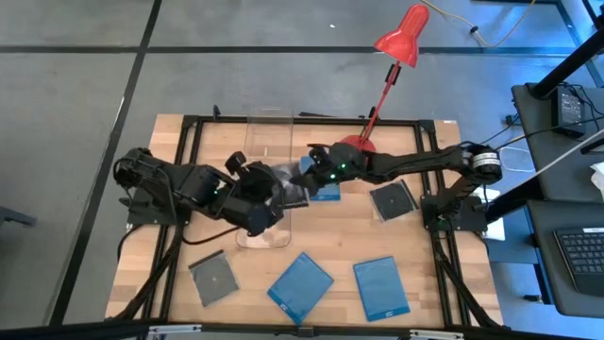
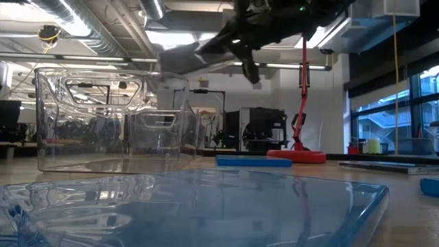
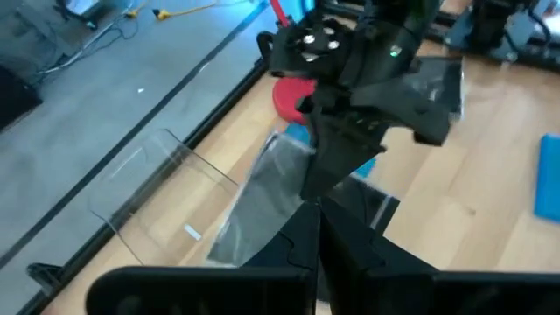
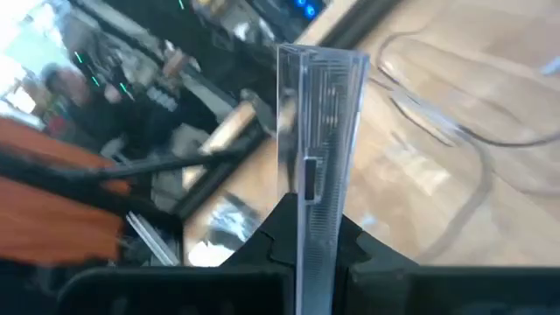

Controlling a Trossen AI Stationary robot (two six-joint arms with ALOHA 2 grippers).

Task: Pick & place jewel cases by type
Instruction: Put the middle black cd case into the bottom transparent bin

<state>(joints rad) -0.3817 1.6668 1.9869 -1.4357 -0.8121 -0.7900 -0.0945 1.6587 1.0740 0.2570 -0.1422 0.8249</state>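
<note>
From above, my right hand (image 1: 307, 172) is reached across the desk (image 1: 330, 236) and my left hand (image 1: 274, 194) is close to it over the middle of the clear bin (image 1: 266, 179), a grey jewel case (image 1: 288, 179) between them. Other cases lie well apart: a blue case (image 1: 300, 285), another blue one (image 1: 380, 287), two grey ones (image 1: 213, 278).

From desk height, the held case (image 2: 185, 58) hangs tilted above the bin (image 2: 110, 116), clear of its rim.

Through my left wrist, my fingers (image 3: 306, 236) look pressed together, empty, in front of the case, the right hand (image 3: 350, 122) gripping its far end.

Through my right wrist, my fingers are clamped on the case (image 4: 317, 149), edge-on.

I judge this a placing of a grey case by my right hand alone; next, that hand must lower it into the bin, then let go.
</note>
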